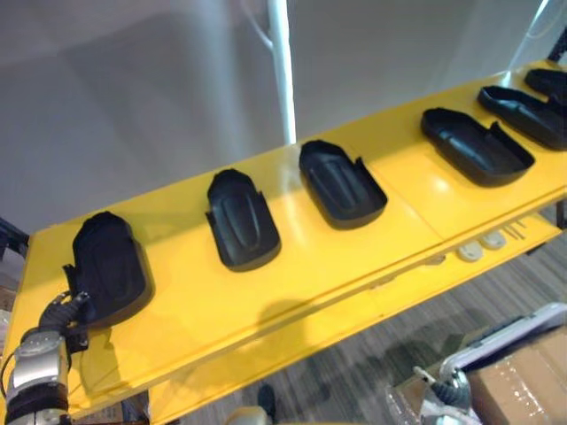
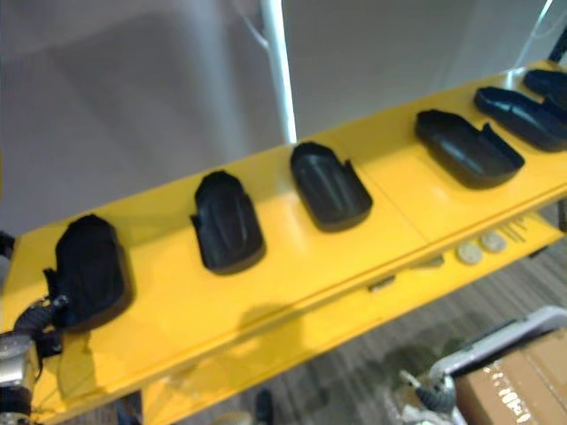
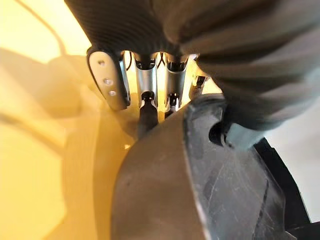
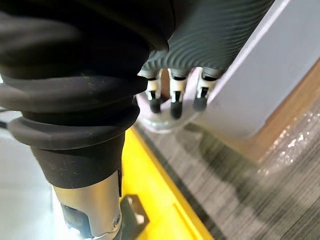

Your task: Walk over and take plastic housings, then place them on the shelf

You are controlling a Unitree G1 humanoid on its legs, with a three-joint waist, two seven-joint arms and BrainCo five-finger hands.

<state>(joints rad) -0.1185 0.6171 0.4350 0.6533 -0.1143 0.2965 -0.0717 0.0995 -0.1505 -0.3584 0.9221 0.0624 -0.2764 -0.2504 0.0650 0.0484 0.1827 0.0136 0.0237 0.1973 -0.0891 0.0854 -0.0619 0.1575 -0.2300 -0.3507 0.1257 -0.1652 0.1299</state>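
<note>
Shelf (image 1: 292, 257): yellow, glossy and smooth, with soft reflections. It looks like painted metal, though that is hard to confirm.
Housings (image 1: 341, 183): black plastic, smooth, with a dull sheen along the ribs.
Left hand (image 3: 150, 25): cover dark, ribbed, matt and rubbery.
Right hand (image 4: 210, 30): fingers (image 4: 175, 92) silver metal with dark matt tips.
Floor (image 1: 505, 292): grey carpet with a streaked weave.
Box (image 1: 523, 381): brown cardboard.

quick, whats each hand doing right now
Left hand: opening at the leftmost plastic housing on the yellow shelf.
Right hand: open, fingers relaxed, holding nothing.
</note>
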